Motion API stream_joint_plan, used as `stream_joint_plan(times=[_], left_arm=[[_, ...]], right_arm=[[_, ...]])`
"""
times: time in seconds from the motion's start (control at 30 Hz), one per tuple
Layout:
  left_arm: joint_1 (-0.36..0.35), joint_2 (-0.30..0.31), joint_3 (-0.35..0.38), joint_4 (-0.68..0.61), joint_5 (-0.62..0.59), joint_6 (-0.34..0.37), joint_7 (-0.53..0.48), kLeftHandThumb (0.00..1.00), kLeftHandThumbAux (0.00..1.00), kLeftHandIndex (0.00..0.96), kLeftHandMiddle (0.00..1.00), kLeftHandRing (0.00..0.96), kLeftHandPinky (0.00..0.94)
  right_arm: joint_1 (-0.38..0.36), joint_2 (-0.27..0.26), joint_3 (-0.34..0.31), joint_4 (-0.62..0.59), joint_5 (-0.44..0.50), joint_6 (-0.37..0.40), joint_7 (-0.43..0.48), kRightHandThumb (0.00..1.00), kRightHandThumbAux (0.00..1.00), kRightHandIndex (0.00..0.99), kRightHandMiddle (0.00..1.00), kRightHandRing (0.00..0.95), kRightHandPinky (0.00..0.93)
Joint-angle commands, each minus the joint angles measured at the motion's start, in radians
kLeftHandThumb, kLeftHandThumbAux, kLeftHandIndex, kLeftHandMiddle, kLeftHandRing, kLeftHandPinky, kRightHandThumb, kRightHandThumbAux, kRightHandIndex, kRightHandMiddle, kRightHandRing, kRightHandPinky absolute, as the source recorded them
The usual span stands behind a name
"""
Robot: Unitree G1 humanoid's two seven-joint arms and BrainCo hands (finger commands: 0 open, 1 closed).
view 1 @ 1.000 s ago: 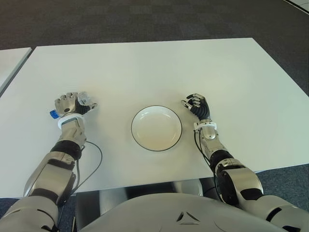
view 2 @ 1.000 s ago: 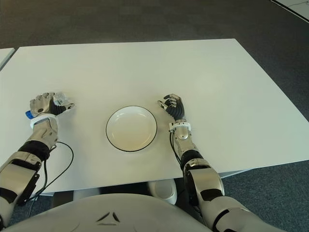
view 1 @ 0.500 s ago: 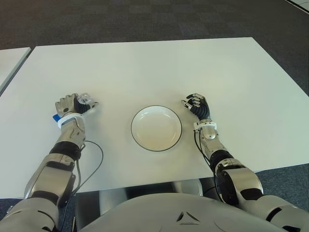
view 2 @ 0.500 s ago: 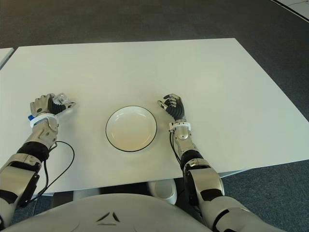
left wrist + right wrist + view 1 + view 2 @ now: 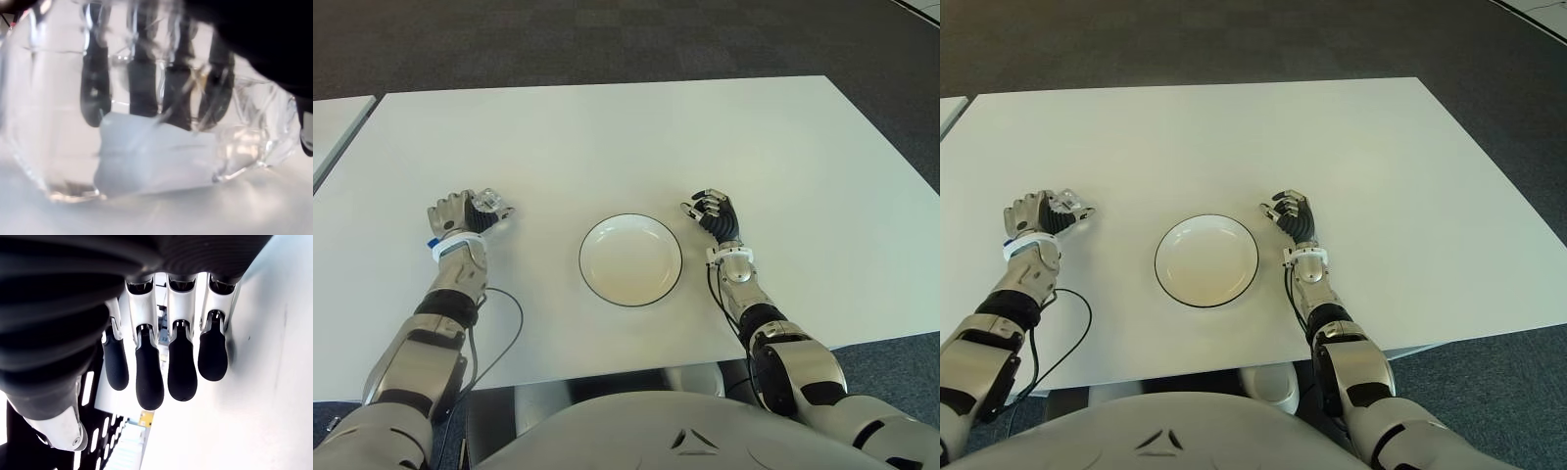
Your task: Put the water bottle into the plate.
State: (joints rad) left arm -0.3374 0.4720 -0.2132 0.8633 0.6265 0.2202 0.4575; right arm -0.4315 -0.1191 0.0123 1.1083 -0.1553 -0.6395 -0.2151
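Note:
A clear plastic water bottle with a blue cap lies across my left hand, which is shut on it just above the white table at the left. In the left wrist view the bottle fills the picture, with my dark fingers wrapped behind it. The white plate with a dark rim sits at the table's middle, a hand's width to the right of the bottle, with nothing in it. My right hand shows just right of the plate, its fingers loosely bent and holding nothing.
A black cable loops on the table by my left forearm. A second white table edges in at the far left. Dark carpet lies beyond the table's far edge.
My left hand has turned a little with the bottle, so less of the blue cap shows. The plate and my right hand have not moved.

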Motion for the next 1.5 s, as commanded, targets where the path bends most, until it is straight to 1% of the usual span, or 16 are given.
stream_joint_plan(times=[0.03,0.27,0.43,1.1,1.5], left_arm=[[0.067,-0.054,-0.006,0.031,-0.041,-0.011,-0.021,0.853,0.665,0.406,0.539,0.806,0.795],[0.074,-0.059,0.013,0.026,-0.059,-0.043,0.0,0.853,0.667,0.402,0.539,0.818,0.804],[0.081,-0.059,0.021,0.02,-0.065,-0.065,0.01,0.853,0.667,0.402,0.539,0.822,0.792],[0.087,-0.047,0.027,0.032,-0.057,-0.144,0.032,0.853,0.667,0.4,0.538,0.825,0.791],[0.091,-0.055,0.043,0.011,-0.066,-0.193,0.12,0.852,0.668,0.398,0.533,0.83,0.807]], right_arm=[[0.028,0.002,-0.003,0.027,0.001,0.03,0.008,0.709,0.729,0.433,0.646,0.656,0.647],[0.027,0.001,-0.004,0.03,0.001,0.031,0.006,0.709,0.729,0.433,0.647,0.657,0.644],[0.027,0.002,-0.002,0.026,-0.004,0.032,-0.002,0.709,0.729,0.433,0.649,0.658,0.642],[0.024,0.003,-0.001,0.029,-0.005,0.044,-0.016,0.708,0.729,0.432,0.646,0.654,0.638],[0.024,0.003,0.001,0.029,-0.005,0.035,-0.013,0.708,0.729,0.432,0.649,0.66,0.655]])
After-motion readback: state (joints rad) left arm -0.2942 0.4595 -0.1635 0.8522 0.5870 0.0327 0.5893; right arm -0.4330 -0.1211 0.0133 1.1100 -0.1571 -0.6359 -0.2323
